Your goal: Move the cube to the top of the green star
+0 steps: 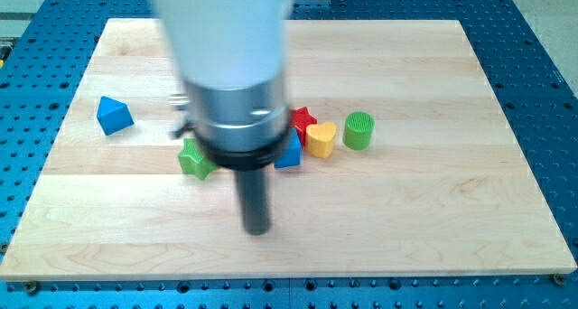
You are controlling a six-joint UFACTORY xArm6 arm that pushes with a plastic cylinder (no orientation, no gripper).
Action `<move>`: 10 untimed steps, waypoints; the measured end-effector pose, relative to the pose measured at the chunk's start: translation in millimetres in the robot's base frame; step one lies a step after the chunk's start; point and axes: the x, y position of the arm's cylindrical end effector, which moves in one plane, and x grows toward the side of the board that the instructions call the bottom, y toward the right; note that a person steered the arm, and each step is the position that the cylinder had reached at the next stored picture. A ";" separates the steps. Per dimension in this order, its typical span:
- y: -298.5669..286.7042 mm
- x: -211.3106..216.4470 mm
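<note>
Arm [230,56] dropping in from the view's top, blurred pale housing above a silvery collar and a black ring. Straight dark rod [254,196] hanging upright below the ring. My tip [257,230] down at the wooden board's surface, toward the view's bottom, a little left of centre. No gripper fitted.

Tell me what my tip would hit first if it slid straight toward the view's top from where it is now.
Probably the blue block, half hidden behind the arm, just up and right of my tip. The green star sits up-left, likely off that line. Depth is unclear here.
</note>
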 end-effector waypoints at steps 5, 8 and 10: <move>23.9 -97.5; -27.2 -139.8; -28.8 -175.6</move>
